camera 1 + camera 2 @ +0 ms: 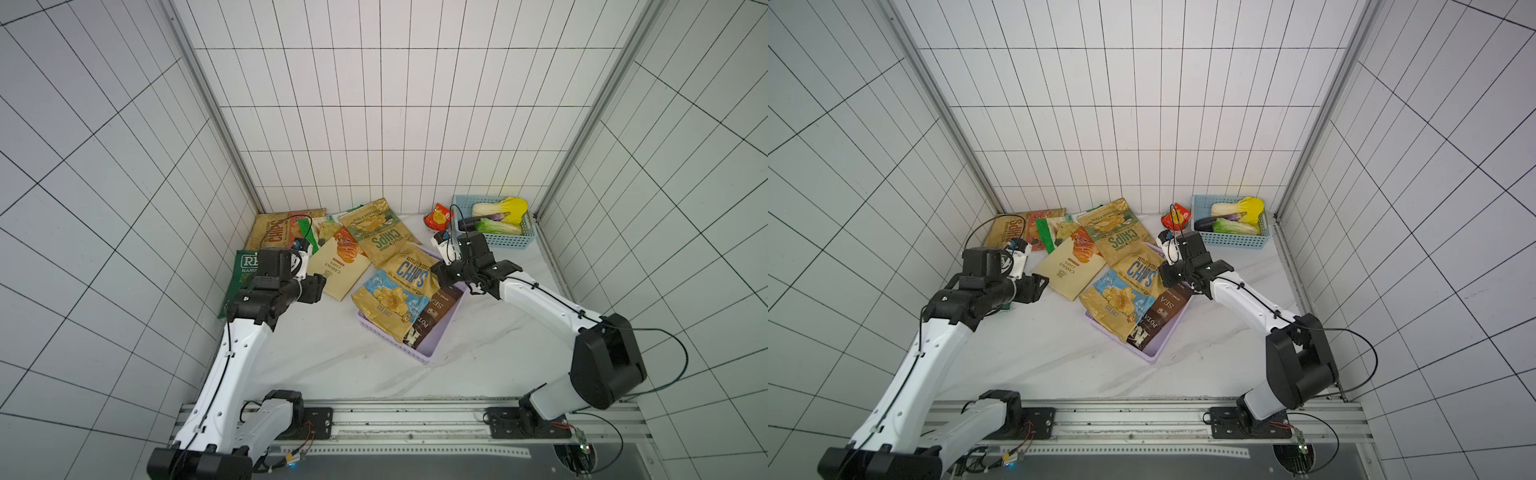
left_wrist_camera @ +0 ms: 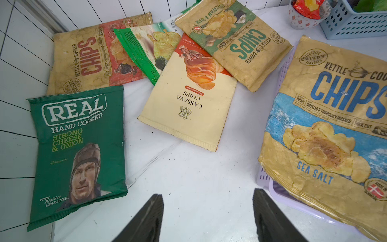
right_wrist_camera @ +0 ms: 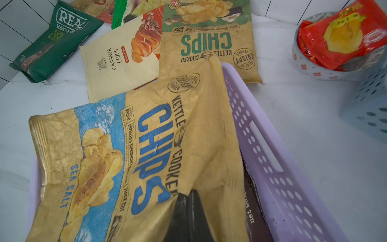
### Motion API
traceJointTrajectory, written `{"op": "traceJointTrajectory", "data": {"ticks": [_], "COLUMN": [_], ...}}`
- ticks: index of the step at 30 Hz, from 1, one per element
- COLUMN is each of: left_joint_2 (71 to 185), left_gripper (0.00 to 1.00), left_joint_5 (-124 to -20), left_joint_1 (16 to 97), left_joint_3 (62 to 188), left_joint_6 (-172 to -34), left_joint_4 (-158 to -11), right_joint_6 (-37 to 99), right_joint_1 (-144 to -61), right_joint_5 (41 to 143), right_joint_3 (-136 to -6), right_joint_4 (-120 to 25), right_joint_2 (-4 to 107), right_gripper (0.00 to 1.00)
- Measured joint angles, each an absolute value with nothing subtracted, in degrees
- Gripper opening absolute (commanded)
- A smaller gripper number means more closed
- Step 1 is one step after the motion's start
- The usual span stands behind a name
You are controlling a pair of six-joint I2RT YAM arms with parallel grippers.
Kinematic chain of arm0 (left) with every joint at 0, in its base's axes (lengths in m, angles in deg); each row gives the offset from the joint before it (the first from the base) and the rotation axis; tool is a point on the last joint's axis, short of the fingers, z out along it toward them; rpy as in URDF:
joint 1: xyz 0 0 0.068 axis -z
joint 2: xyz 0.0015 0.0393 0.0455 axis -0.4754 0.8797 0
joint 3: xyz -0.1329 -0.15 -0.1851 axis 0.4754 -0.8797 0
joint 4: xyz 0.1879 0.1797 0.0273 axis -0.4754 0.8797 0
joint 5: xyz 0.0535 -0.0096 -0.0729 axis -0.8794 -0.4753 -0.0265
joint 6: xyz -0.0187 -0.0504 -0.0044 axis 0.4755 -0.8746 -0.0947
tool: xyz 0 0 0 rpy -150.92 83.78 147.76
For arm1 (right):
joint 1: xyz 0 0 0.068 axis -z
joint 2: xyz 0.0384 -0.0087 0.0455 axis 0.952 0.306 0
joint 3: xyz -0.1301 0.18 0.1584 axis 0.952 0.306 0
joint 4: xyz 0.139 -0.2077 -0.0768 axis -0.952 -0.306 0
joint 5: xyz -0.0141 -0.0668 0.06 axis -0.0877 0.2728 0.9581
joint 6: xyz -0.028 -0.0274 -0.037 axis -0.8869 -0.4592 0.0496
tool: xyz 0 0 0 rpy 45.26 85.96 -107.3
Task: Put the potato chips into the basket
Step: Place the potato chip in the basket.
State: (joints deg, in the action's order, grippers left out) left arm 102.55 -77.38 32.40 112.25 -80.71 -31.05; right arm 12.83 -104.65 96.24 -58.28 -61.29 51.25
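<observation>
A: Checking right gripper (image 3: 188,196) first. What's its state?
B: Clamped on an edge of the sea salt CHIPS bag (image 3: 125,157). That bag lies across the lilac basket (image 3: 272,159), over the brown bag (image 1: 436,316) inside, one end hanging past the rim.
A: Left gripper (image 2: 207,193)?
B: Jaws apart, empty, over bare table (image 2: 188,178) between the REAL bag (image 2: 77,146) and the basket.
A: Others?
B: Cassava bag (image 2: 188,104), green CHIPS bag (image 2: 236,42), red CHIPS bag (image 2: 90,58), green-white bag (image 2: 144,48), all on the table outside the basket.
</observation>
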Motion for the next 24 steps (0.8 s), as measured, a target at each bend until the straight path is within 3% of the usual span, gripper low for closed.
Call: {"op": "traceJointTrajectory", "data": {"ticks": [24], "left_joint_2": [102.3], "left_gripper": [0.66], "left_joint_5": [-74.4], "left_joint_1": [32.5], "left_joint_3": [110.7], "left_joint_6": [-82.0], "left_joint_4": [-33.3], "right_joint_6": [5.9], "right_joint_1": [-93.3], "right_joint_5": [111.5], "right_joint_3": [-56.2], "right_joint_4": [-65.0], "right_joint_2": [54.1], "right_gripper": [0.0]}}
